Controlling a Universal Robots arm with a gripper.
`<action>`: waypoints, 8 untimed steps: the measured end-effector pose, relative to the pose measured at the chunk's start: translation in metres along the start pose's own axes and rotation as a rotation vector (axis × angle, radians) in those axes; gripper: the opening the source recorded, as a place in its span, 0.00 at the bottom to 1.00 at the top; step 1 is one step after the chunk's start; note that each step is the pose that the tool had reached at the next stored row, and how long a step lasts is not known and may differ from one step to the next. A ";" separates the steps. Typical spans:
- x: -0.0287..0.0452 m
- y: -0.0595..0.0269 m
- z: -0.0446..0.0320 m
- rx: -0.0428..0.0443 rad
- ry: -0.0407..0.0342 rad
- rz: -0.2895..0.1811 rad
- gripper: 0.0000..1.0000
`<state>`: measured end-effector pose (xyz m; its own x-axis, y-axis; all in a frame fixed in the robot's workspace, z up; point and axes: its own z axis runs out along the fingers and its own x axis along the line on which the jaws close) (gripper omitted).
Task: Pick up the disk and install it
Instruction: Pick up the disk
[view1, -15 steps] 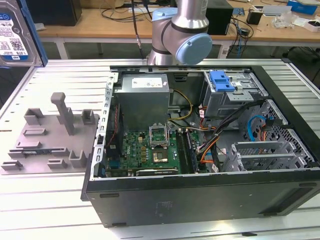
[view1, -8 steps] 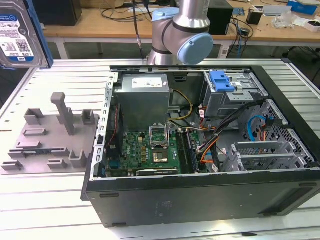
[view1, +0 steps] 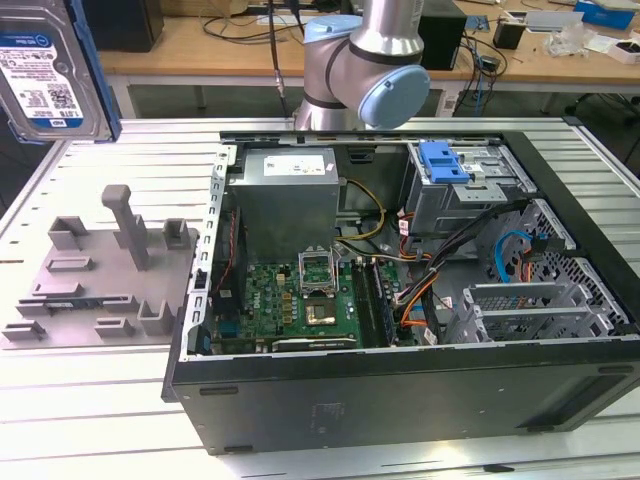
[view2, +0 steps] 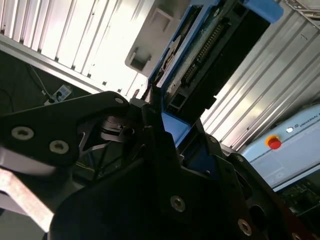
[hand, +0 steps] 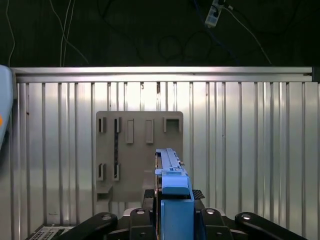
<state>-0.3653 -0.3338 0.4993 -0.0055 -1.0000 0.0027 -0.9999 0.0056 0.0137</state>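
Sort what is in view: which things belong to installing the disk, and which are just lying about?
Job: the disk, held in the gripper; the open computer case; its empty metal drive cage.
Lying about: the grey holder plate beside the case; cables on the wooden desk behind.
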 end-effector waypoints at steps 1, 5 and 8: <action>0.0026 -0.0057 -0.0002 0.0000 0.0000 0.000 0.37; 0.0118 -0.0280 -0.0009 -0.0001 0.0001 0.000 0.37; 0.0165 -0.0421 -0.0013 -0.0001 0.0001 0.000 0.37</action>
<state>-0.3233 -0.3505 0.5001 -0.0056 -1.0000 0.0028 -0.9999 0.0057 0.0138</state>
